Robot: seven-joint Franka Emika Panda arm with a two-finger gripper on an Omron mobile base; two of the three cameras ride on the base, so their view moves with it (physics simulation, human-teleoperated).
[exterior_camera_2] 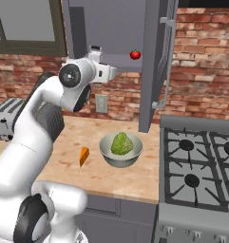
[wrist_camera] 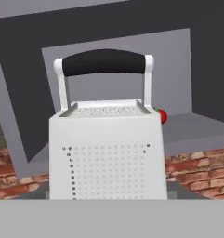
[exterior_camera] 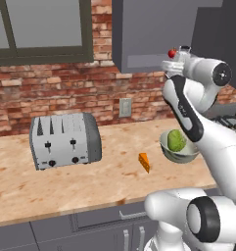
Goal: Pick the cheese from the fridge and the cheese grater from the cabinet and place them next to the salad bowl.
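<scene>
Brick wall [exterior_camera: 51,93] backs wooden table [exterior_camera: 65,181]; window [exterior_camera: 38,29] above toaster [exterior_camera: 65,140]. We see cheese [exterior_camera: 144,162] on table, just beside salad bowl [exterior_camera: 178,145], at bowl's 9 o'clock. Stove [exterior_camera_2: 201,166] at bowl's 3 o'clock in right base view. Cabinet [exterior_camera_2: 111,28] stands open, door [exterior_camera_2: 156,61] swung out above bowl; small red tomato [exterior_camera_2: 135,54] on shelf. Cheese grater [wrist_camera: 108,148] upright, close before hand camera, tomato behind at its 3 o'clock. Gripper [exterior_camera_2: 112,72] raised at cabinet niche; we cannot tell whether jaws hold grater. No readable writing.
</scene>
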